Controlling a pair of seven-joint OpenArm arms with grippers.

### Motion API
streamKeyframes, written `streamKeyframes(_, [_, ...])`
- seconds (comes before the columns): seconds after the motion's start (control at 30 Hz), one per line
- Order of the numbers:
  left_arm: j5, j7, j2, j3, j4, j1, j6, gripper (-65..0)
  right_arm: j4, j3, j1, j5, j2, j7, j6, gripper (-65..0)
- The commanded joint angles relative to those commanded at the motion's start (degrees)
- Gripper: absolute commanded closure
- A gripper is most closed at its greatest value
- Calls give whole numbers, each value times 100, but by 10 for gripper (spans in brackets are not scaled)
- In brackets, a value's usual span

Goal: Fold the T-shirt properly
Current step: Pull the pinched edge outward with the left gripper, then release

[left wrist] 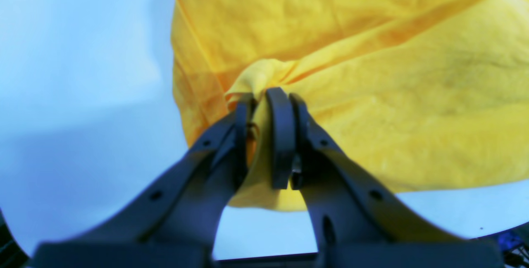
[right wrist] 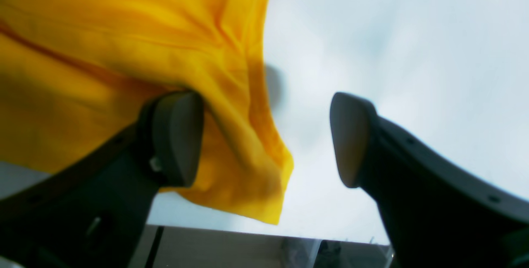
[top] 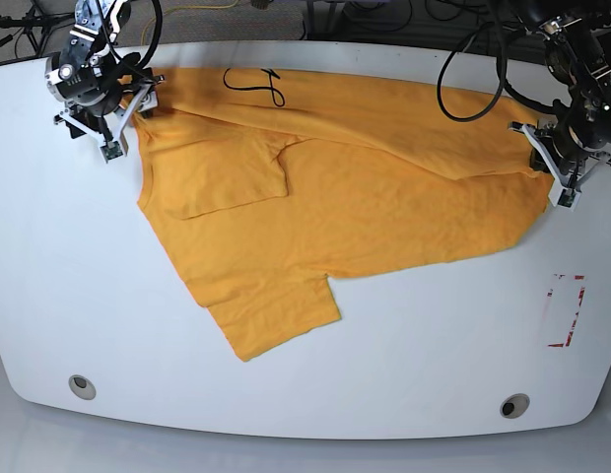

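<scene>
So on the left of the base view my right fingers [right wrist: 266, 139] are wide open, one of them against the T-shirt [top: 384, 207], bare bench [top: 118, 315] showing between them. The shirt lies partly folded from there across to my left fingers [left wrist: 261, 135], which are pinched on a bunched bit of it.

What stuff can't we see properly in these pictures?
- The full writing on the T-shirt: the base view shows only bits of black, and folded cloth hides the rest.
- The cloth pinched in the left gripper: its fingers cover it in the left wrist view.
- The T-shirt's top stretch in the left wrist view: cut off by the upper edge.
- The things below the table in the right wrist view: too blurred to name.
</scene>
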Motion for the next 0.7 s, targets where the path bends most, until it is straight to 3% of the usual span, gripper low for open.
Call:
streamKeyframes(0.17, [0,0,-62,9,0,-9,0,-61,-9,0,9,0,0,9,0,-457])
streamKeyframes(0.4, [9,-9,-105,9,-9,-53,0,-149,-9,0,9,0,-9,35,0,-457])
streamKeyframes(0.53, [9,-9,-114,0,-176,-114,0,-156,-26,0,9,-44,-9,167,0,-457])
streamKeyframes(0.7, [9,-79,-396,0,-571,-167,0,-156,-255,0,9,-44,-9,202,0,-457])
